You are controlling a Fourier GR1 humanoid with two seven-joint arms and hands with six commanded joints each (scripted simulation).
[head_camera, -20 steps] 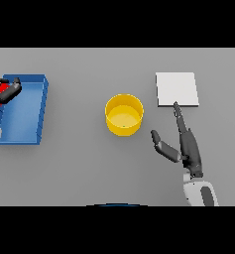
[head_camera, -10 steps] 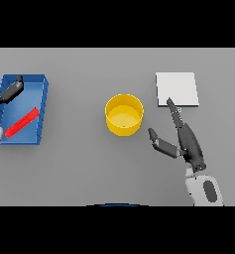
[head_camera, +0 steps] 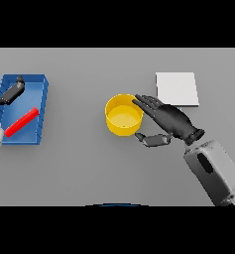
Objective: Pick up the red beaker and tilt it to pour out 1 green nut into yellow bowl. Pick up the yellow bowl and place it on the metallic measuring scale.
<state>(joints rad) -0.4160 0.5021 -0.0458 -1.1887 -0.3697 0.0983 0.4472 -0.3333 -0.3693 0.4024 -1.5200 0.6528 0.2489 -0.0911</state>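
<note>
A blue tray (head_camera: 43,94) sits at the table's left with a red beaker (head_camera: 21,122) lying flat inside it, and a flat metallic measuring scale (head_camera: 177,89) lies at the right, with the right hand's fingers between it and the bowl. The round yellow bowl (head_camera: 123,121) stands upright mid-table, left of the scale. The right hand (head_camera: 167,120) is spread open against the bowl's right side, fingers along the rim and thumb below, while the left hand (head_camera: 5,96) hovers open over the tray's left edge, holding nothing.

Table (head_camera: 89,168) evenly and softly lit, flat grey throughout; no glare or hotspots noted. Faint shading seen inside the yellow bowl (head_camera: 124,115) at frame centre. No cast shadows made out. Edges undistorted.
</note>
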